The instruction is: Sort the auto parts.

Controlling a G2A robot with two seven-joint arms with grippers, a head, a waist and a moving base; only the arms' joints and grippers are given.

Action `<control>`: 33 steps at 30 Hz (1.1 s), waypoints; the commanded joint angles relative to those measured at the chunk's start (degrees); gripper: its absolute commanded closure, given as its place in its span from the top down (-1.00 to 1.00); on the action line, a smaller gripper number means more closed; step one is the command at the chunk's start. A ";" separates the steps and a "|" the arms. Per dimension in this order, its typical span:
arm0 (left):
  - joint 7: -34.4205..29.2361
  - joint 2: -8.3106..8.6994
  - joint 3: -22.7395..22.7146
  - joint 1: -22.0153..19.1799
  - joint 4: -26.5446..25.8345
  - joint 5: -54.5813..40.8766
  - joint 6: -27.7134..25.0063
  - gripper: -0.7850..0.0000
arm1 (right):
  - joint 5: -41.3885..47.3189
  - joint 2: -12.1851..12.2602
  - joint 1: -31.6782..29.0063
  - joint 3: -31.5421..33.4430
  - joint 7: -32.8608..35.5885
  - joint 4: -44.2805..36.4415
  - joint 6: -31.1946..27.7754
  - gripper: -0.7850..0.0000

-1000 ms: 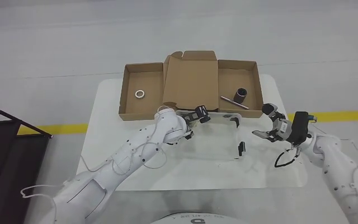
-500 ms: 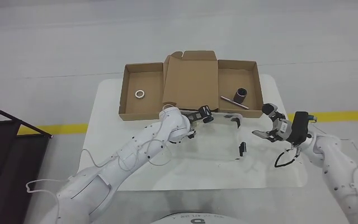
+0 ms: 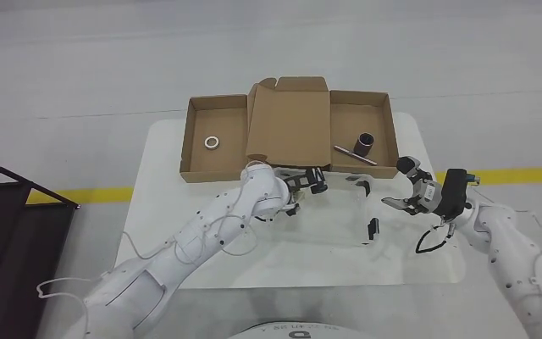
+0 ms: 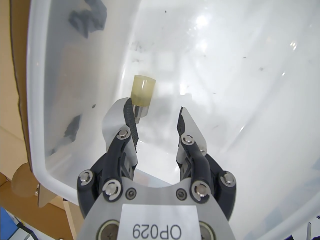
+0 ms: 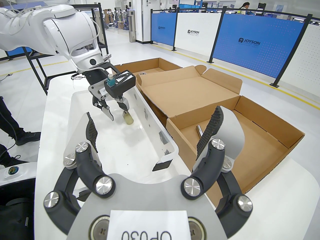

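A clear plastic bin [image 3: 366, 208] lies on the white table in front of the cardboard box [image 3: 288, 119]. Inside the bin lies a small yellowish capped part with a threaded metal end [image 4: 142, 91] [image 5: 128, 118]. My left gripper [image 4: 155, 106] [image 3: 318, 180] [image 5: 119, 114] hangs open in the bin over this part, and one finger touches the metal end. At the table's right side, beyond the bin's end, my right gripper [image 5: 153, 112] [image 3: 392, 180] stands open and holds nothing.
The box's left compartment holds a pale ring [image 3: 212, 142]. Its right compartment holds a dark cylinder [image 3: 366, 141] and a thin metal rod [image 3: 354, 154] [image 5: 200, 129]. A folded flap covers the box's middle. Black clips [image 3: 373, 226] sit on the bin's right end.
My left gripper has moved right within the bin, onto the capped part. The bin's right end has shifted slightly to the right. The right arm has kept still.
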 commanded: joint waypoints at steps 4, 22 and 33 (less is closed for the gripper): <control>-0.81 0.54 -0.56 1.34 -2.94 1.73 0.20 -0.04 | 0.00 0.00 0.00 0.00 0.00 0.00 0.00 1.00; 2.34 -2.23 2.19 -2.74 4.61 2.83 0.39 -0.29 | 0.00 0.00 0.00 0.00 0.00 0.00 0.00 1.00; 4.57 -4.18 4.33 -4.68 9.03 1.97 -2.56 -0.35 | 0.00 0.00 0.00 0.00 0.00 0.00 0.00 1.00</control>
